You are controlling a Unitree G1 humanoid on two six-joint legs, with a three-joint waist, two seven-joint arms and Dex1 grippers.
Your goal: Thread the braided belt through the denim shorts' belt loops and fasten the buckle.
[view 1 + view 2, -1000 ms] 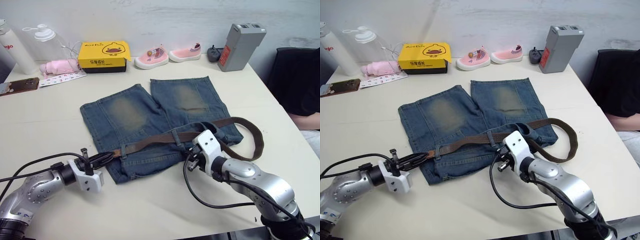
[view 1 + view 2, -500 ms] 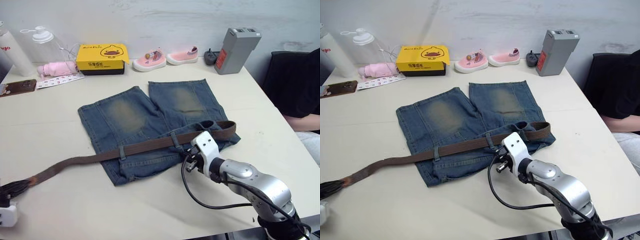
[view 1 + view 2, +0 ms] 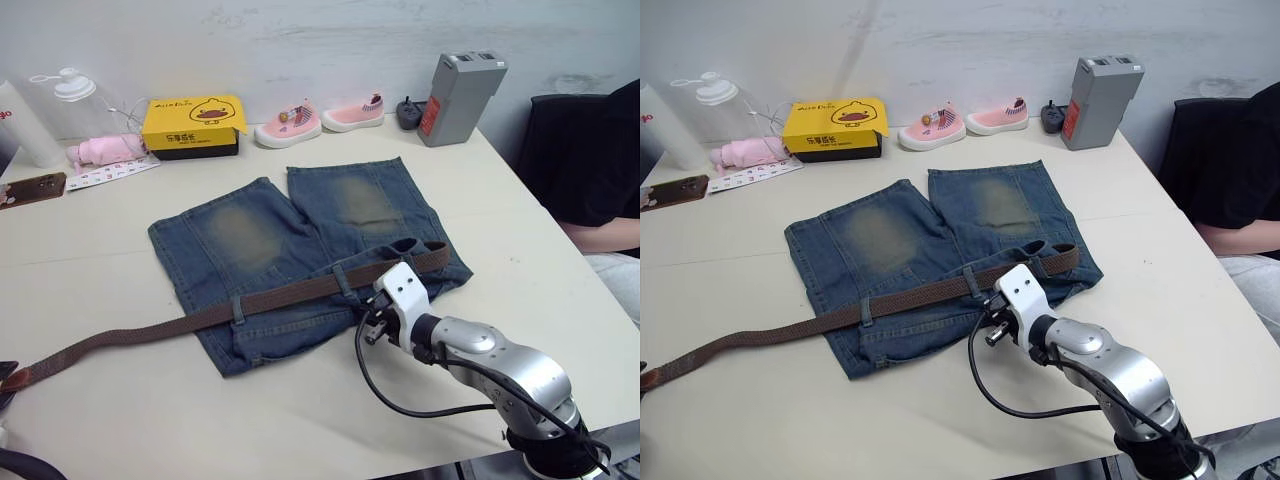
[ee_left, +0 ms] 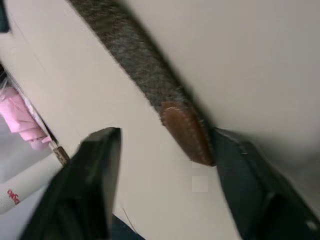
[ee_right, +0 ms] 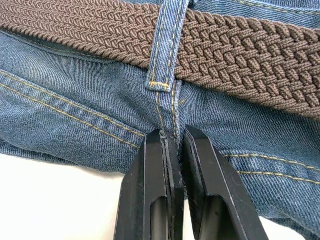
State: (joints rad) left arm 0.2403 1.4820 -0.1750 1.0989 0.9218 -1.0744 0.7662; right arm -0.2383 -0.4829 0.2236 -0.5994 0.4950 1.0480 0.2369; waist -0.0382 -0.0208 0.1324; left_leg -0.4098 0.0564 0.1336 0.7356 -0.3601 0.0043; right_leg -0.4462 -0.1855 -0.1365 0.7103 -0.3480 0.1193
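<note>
The denim shorts (image 3: 300, 240) lie flat on the table, waistband toward me. The braided belt (image 3: 150, 330) runs through the belt loops (image 3: 238, 305) and trails far off to the left. Its brown tip (image 4: 184, 131) rests on the table between the wide-apart fingers of my left gripper (image 4: 166, 134), which is open and not clamping it. My right gripper (image 5: 179, 135) is shut on a fold of the waistband denim just below one belt loop (image 5: 167, 45); it also shows in the head view (image 3: 370, 325). The buckle is hidden.
Along the back edge stand a yellow box (image 3: 190, 125), pink baby shoes (image 3: 290, 125), a grey battery block (image 3: 455, 85) and a bottle (image 3: 65, 95). A phone (image 3: 30, 188) lies at far left. A person in black (image 3: 590, 170) sits at the right.
The belt was drawn leftward through the loops, so the slack loop at the right is gone. My left gripper opened and let go of the tip. The right gripper kept its pinch.
</note>
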